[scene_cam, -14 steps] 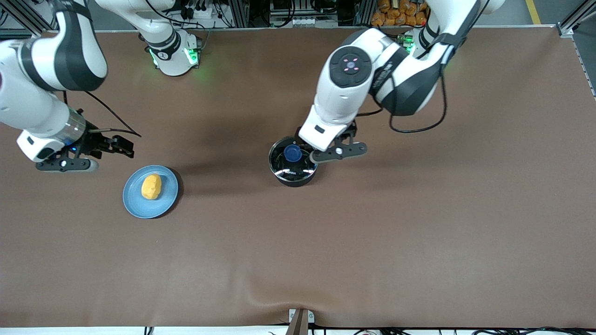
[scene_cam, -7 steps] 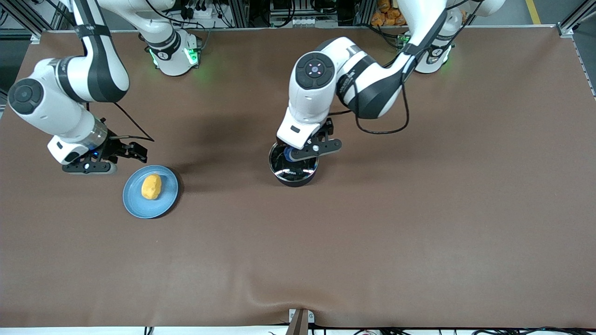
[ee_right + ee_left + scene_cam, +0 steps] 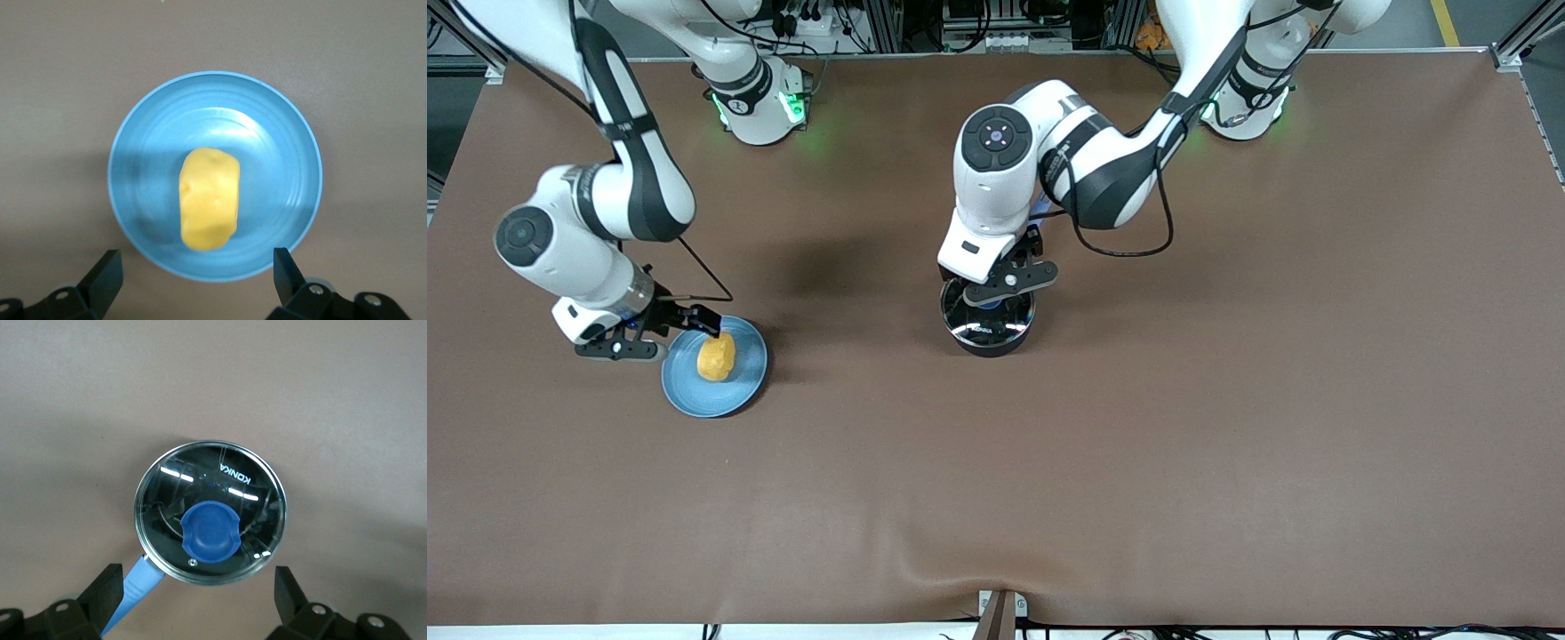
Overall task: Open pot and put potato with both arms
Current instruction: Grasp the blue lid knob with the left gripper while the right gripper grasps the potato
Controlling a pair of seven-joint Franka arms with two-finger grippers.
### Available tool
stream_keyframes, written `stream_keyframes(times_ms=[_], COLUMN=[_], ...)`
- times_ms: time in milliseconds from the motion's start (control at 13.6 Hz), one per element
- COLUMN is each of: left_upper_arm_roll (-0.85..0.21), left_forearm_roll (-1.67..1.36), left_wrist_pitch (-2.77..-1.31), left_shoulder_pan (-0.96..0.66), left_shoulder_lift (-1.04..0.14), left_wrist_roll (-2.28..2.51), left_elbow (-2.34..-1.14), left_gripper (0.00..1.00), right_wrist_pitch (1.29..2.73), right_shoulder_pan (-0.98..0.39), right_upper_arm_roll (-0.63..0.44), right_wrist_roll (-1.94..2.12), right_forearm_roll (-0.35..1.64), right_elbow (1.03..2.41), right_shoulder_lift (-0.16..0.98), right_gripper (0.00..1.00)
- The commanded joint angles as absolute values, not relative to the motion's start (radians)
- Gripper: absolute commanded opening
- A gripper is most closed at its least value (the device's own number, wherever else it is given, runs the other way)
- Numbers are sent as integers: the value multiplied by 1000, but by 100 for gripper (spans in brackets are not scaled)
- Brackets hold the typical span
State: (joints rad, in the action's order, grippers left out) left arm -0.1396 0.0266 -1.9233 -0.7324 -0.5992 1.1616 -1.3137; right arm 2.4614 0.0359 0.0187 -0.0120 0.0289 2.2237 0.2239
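Nothing of the task is finished yet, judging by how things lie: the glass lid (image 3: 210,510) sits on the pot (image 3: 988,322), and the potato (image 3: 716,356) lies on the blue plate (image 3: 745,391), toward the right arm's end of the table and well apart from the pot. Both steps remain: lifting the lid off, then carrying the potato across and dropping it in. The left gripper (image 3: 1007,283) hangs over the pot, jaws wide apart and empty; in its wrist view the lid's blue knob (image 3: 209,532) lies between the two fingertips (image 3: 285,583) and below them, not touched, with the pot's blue handle (image 3: 137,583) running out close by one finger. The right gripper (image 3: 665,331) hangs over the plate's rim, jaws likewise spread and empty; in its wrist view the potato (image 3: 209,198) lies at the plate's middle, between the fingertips but offset from them, not yet straddled.
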Motion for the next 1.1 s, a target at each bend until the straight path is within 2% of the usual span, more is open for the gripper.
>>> stream_keyframes(times_ms=[0,589,1031], left_upper_arm_roll=[-54,-46,-48], left_forearm_roll=[18,20,66], left_wrist_pitch=[-1942,-2049,-2051], left_shoulder_pan=[-808,-815,-828], left_shoulder_lift=[-632,-690,-699], left_wrist_roll=[1184,1272,1319], left_elbow=[-1284,-1282,-1292], left_gripper=[100,100,100], right_wrist_pitch=[2548,2631,2665], right_shoulder_pan=[60,55,58], right_upper_arm_roll=[28,28,28], right_wrist_roll=[6,6,3], right_forearm_roll=[43,43,43], right_elbow=[2223,2223,2217], right_shoulder_lift=[284,382,426], right_gripper=[100,100,100])
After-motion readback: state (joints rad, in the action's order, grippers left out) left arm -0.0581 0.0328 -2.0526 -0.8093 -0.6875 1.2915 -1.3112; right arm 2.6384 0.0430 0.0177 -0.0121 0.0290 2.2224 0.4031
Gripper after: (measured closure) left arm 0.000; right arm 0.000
